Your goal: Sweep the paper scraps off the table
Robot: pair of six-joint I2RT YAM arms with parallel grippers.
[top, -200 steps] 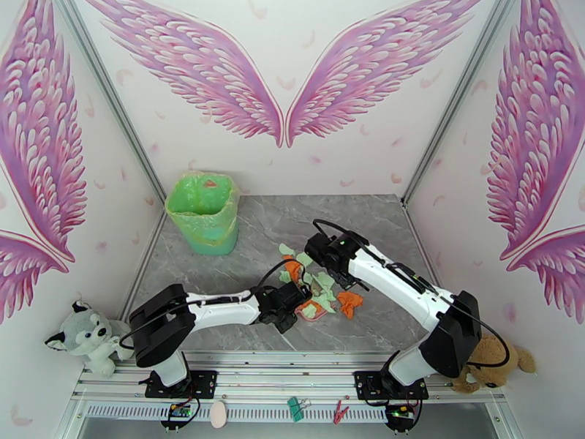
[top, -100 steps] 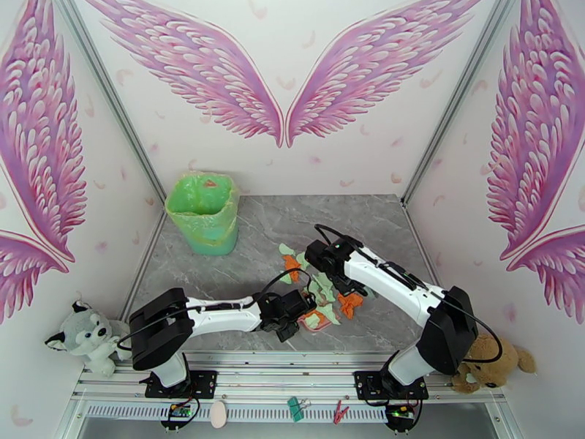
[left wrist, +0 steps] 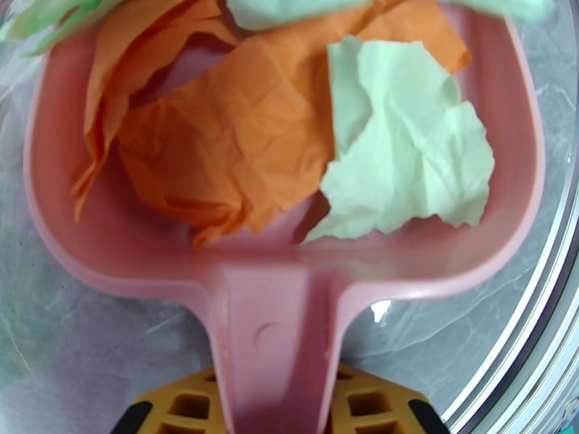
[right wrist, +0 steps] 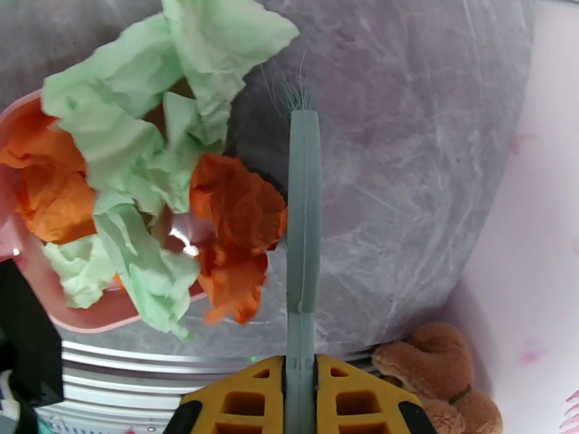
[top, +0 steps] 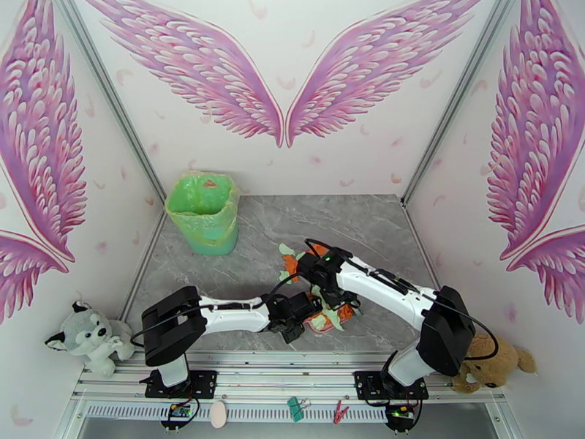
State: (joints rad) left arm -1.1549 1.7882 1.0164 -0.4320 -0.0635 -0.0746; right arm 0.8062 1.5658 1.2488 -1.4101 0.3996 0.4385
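Pressing the dustpan [left wrist: 108, 262] flat on the table [right wrist: 405, 139], left claw [left wrist: 275, 406] clenched on its handle, helps. With your right claw [right wrist: 300, 399] grasping the brush [right wrist: 302, 211], push the paper scraps [right wrist: 137, 160] heaped at the pan's mouth toward 9 o'clock.

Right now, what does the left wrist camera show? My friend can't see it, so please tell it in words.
A pink dustpan holds crumpled orange and pale green paper scraps, seen from close up. The left gripper clamps its handle at the bottom edge, and the grey marble table lies underneath.
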